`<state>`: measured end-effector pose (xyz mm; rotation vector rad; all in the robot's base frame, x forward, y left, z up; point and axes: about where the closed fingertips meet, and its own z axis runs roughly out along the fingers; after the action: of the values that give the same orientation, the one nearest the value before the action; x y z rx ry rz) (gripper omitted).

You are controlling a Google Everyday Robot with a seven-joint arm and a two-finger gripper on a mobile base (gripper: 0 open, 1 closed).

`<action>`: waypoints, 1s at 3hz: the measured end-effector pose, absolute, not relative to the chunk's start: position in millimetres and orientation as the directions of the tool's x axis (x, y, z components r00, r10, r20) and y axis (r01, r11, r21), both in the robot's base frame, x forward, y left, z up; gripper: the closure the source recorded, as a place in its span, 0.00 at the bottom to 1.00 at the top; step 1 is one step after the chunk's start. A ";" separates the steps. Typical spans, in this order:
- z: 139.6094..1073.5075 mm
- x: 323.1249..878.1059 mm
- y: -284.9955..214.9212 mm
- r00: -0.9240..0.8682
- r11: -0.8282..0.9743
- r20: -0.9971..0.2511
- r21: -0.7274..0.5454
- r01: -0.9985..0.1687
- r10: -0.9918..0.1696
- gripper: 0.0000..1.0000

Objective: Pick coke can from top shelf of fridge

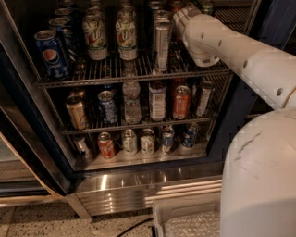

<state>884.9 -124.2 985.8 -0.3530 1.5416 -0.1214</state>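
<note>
Gripper [183, 14] is located far back on the right of the top shelf [115, 70] of the fridge [138, 190], at the end of the white arm [240, 55]. Its open or closed state cannot be told. Coke can [176, 5] shows only as a red sliver just left of the gripper, behind the slim silver can [162, 44]. Pepsi can [52, 54] stands at the shelf's left end.

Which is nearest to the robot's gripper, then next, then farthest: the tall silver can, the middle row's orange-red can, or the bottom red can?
The gripper is at the right end of the top shelf.
1. Tall silver can: just left of it.
2. Orange-red can: one row down, right side.
3. Red can: lowest row, left side.
</note>
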 end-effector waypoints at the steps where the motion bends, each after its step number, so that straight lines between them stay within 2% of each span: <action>1: 987.1 885.5 -124.1 0.037 0.944 -0.955 -0.297 -0.141 -0.295 1.00; 3: 1011.9 895.7 -136.2 0.066 0.960 -0.962 -0.268 -0.077 -0.263 1.00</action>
<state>895.7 -136.2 1011.9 -0.2768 1.5038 -0.1428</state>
